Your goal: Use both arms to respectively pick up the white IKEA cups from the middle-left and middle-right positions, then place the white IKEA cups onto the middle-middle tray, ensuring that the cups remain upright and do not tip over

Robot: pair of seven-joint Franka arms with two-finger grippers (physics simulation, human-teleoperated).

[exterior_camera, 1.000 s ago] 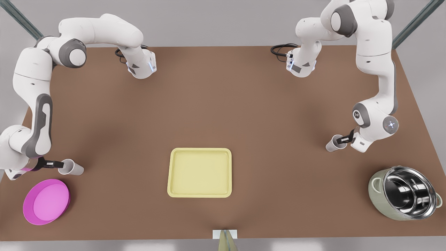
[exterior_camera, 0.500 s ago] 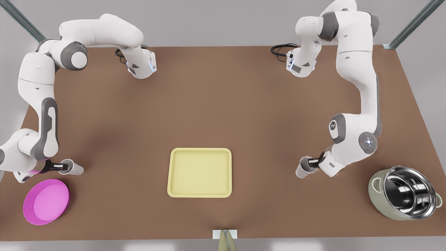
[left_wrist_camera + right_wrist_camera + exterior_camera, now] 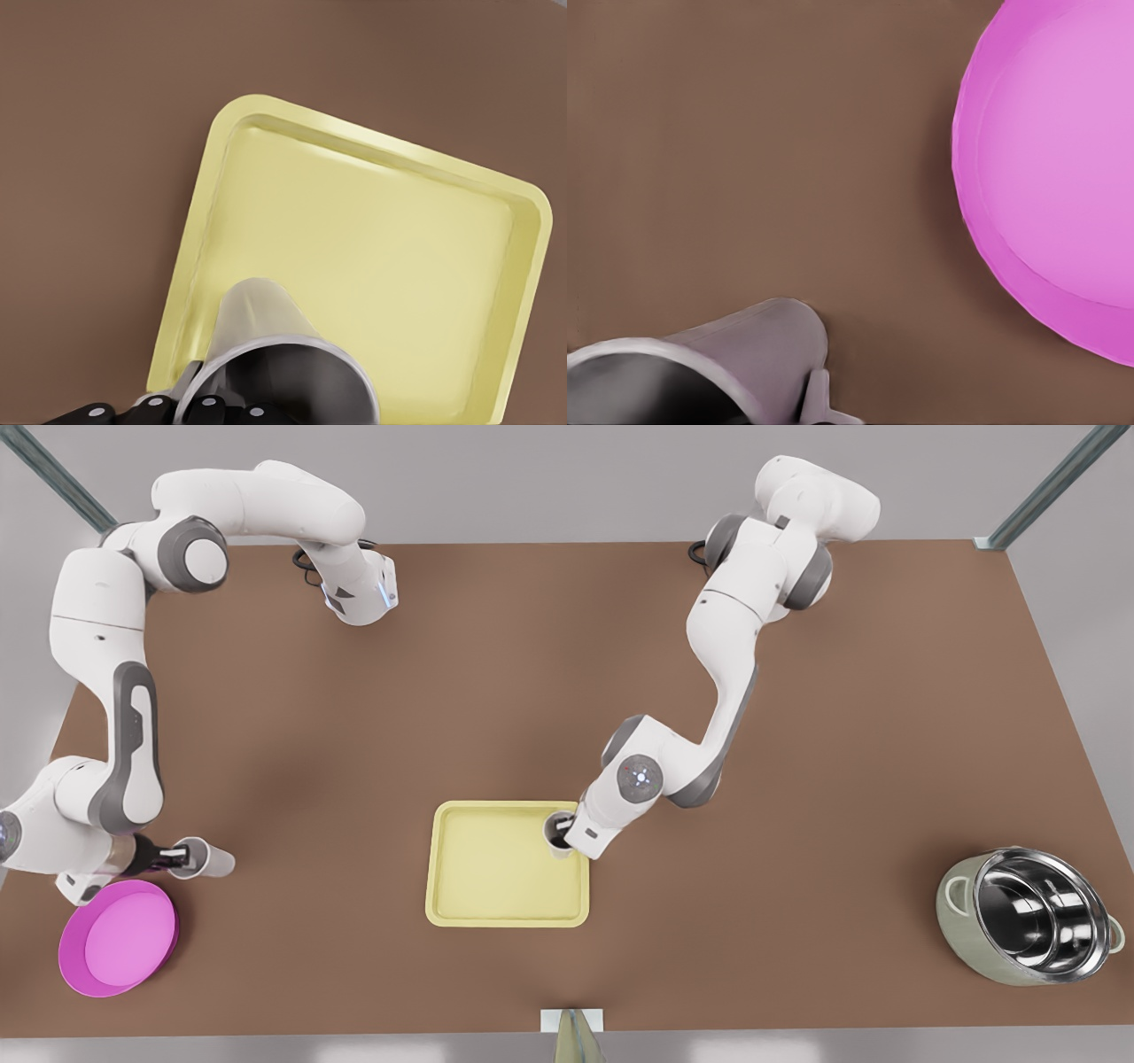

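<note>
The pale-yellow tray lies at the middle of the brown table. My left gripper, on the arm at the front view's right, is shut on a white cup upright over the tray's far right corner. The left wrist view shows this cup over the tray with black fingers on its rim. My right gripper, at the front view's left, is shut on the other white cup, upright beside the pink plate. In the right wrist view that cup hangs above bare table.
A round magenta-pink plate sits at the near left corner, close under the right arm's wrist, and shows as the plate in the right wrist view. A steel pot stands near the right edge. A small stand juts from the front edge.
The left gripper has swept its cup from the front view's right side to the tray's far right corner. The right gripper has carried its cup slightly toward the tray and the front edge.
</note>
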